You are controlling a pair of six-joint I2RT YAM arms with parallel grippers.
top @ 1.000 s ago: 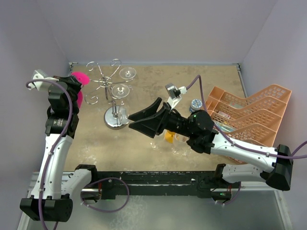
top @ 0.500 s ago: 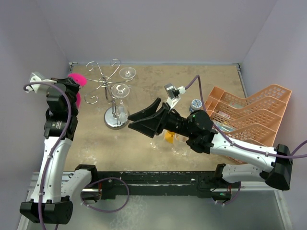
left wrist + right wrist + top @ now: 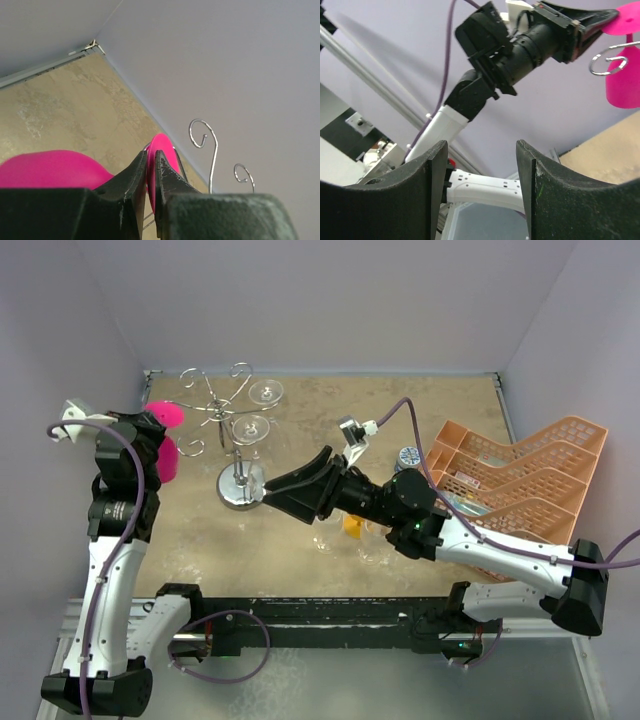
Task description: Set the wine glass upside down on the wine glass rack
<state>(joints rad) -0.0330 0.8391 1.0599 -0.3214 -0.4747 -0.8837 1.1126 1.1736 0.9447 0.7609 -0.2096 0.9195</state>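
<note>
The pink wine glass hangs upside down at the left side of the counter, foot up and bowl down, just beside the leftmost curl of the chrome rack. My left tool is closed on the edge of its foot, fingers almost together with the pink showing between them. Held there, the stem stays free to slide into the wire. From the right wrist view the foot sits above a curl and the bowl below it. I cannot tell whether the stem is already inside that curl or only next to it. Two clear glasses already hang foot-up on the far and right arms, so the left curl looks like the free one. My right tool is spread wide and holds nothing. It points left toward the rack's round base, I judge so as to steady the stand if it tips. Further right, the peach crate stands well apart from all this.
</note>
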